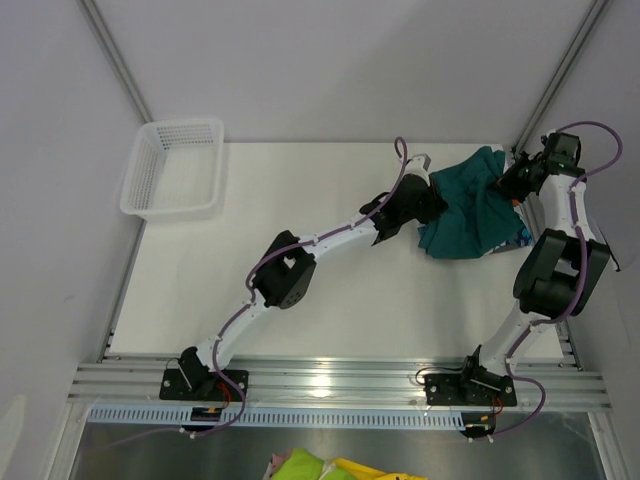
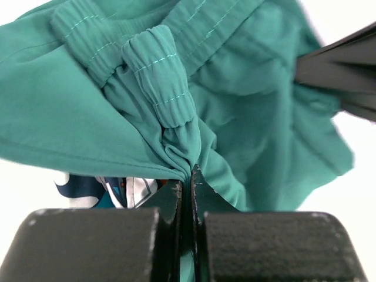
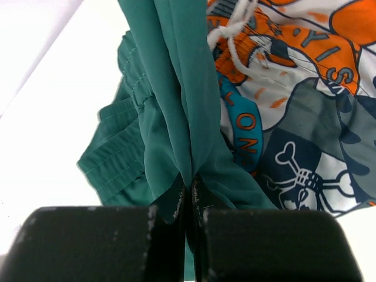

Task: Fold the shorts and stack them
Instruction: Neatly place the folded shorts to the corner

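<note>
The plain teal-green shorts hang bunched between both grippers at the far right of the table. My left gripper is shut on a pinch of their fabric near the waistband. My right gripper is shut on another fold of them. The patchwork shorts, orange, teal, white and grey with a white drawstring, lie under the teal pair. In the top view only a sliver of them shows. A bit of the print also shows in the left wrist view.
A white plastic mesh basket stands at the far left corner of the white table. Grey walls close in on the left, the back and the right. A metal rail runs along the near edge.
</note>
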Tool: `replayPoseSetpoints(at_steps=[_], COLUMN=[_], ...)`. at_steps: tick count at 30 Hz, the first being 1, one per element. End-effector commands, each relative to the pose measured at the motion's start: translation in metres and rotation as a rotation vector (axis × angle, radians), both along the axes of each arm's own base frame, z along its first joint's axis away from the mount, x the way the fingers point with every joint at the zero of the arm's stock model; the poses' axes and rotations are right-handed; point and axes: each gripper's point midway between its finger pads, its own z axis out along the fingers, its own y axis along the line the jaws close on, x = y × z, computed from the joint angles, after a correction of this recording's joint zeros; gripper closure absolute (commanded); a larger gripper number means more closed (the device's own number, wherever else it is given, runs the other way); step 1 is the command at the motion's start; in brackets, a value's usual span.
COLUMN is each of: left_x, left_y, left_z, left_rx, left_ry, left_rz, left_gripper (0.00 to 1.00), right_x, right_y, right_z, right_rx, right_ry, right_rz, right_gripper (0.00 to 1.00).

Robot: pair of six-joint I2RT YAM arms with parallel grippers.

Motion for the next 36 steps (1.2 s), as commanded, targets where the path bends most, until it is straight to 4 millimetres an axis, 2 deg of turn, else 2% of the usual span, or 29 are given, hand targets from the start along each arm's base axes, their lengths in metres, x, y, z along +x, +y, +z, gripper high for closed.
replayPoseSetpoints(at_steps=[1, 5, 6, 9, 14, 15, 17, 18, 19, 21, 22, 23, 24, 25, 26, 28, 30, 32, 34, 35, 36], left_x=[0.004, 0.002, 0.001, 0.0, 0.005, 0.005, 0.007, 0.008, 0.01, 0.008, 0.01, 0.012, 0.009, 0.013, 0.014, 0.016, 0.025, 0.03, 0.045, 0.045, 0.052], left_y=[-0.015, -0.018, -0.019, -0.021, -0.016, -0.016, -0.012, -0.01, -0.007, -0.002, 0.004, 0.008, 0.016, 0.023, 0.028, 0.037, 0.047, 0.053, 0.059, 0.057, 0.06], left_z=[0.05, 0.033, 0.025, 0.008, -0.004, -0.007, -0.013, -0.015, -0.017, -0.013, -0.016, 0.007, -0.006, 0.002, 0.026, 0.028, 0.033, 0.027, 0.02, 0.022, 0.016], left_rx=[-0.146, -0.152, -0.149, -0.14, -0.132, -0.125, -0.112, -0.109, -0.106, -0.113, -0.107, -0.13, -0.1, -0.1, -0.117, -0.073, -0.042, -0.02, -0.041, -0.066, -0.08], left_ry=[-0.064, -0.027, -0.016, 0.007, 0.042, 0.048, 0.07, 0.081, 0.097, 0.119, 0.127, 0.104, 0.121, 0.101, 0.073, 0.062, 0.048, 0.055, 0.058, 0.059, 0.066], left_rz=[-0.004, -0.008, -0.012, -0.016, 0.004, 0.006, 0.014, 0.015, 0.022, 0.005, 0.007, 0.012, 0.02, 0.03, 0.035, 0.042, 0.073, 0.072, 0.091, 0.062, 0.067], left_gripper=[0.99, 1.0, 1.0, 1.0, 0.96, 0.85, 0.67, 0.37, 0.24, 0.12, 0.1, 0.09, 0.06, 0.05, 0.03, 0.01, 0.01, 0.01, 0.01, 0.01, 0.01], right_x=[0.022, 0.027, 0.028, 0.034, 0.031, 0.031, 0.029, 0.028, 0.031, 0.03, 0.033, 0.033, 0.033, 0.033, 0.033, 0.031, 0.031, 0.032, 0.033, 0.034, 0.035], right_y=[-0.009, -0.024, -0.039, -0.054, -0.065, -0.07, -0.076, -0.078, -0.082, -0.082, -0.085, -0.086, -0.087, -0.092, -0.089, -0.084, -0.066, -0.041, -0.022, -0.003, 0.006], right_z=[0.016, -0.001, -0.012, -0.018, -0.032, -0.037, -0.048, -0.053, -0.051, -0.055, -0.048, -0.032, -0.021, -0.01, 0.011, 0.03, 0.057, 0.073, 0.079, 0.081, 0.081], right_rx=[-0.01, -0.003, 0.037, 0.08, 0.043, 0.028, 0.03, 0.037, 0.039, 0.052, 0.036, 0.015, -0.007, -0.047, -0.076, -0.096, -0.098, -0.032, 0.053, 0.147, 0.2], right_ry=[-0.079, -0.082, -0.063, -0.071, -0.035, -0.029, -0.004, 0.014, 0.015, 0.047, 0.034, 0.007, -0.012, -0.03, -0.069, -0.097, -0.178, -0.255, -0.303, -0.346, -0.366], right_rz=[-0.019, -0.052, -0.093, -0.116, -0.163, -0.183, -0.211, -0.222, -0.237, -0.236, -0.248, -0.256, -0.266, -0.288, -0.278, -0.269, -0.219, -0.147, -0.085, -0.022, 0.008], right_gripper=[1.0, 1.0, 1.0, 1.0, 1.0, 1.0, 0.81, 0.73, 0.57, 0.52, 0.46, 0.42, 0.39, 0.35, 0.33, 0.32, 0.32, 0.33, 0.33, 0.33, 0.34])
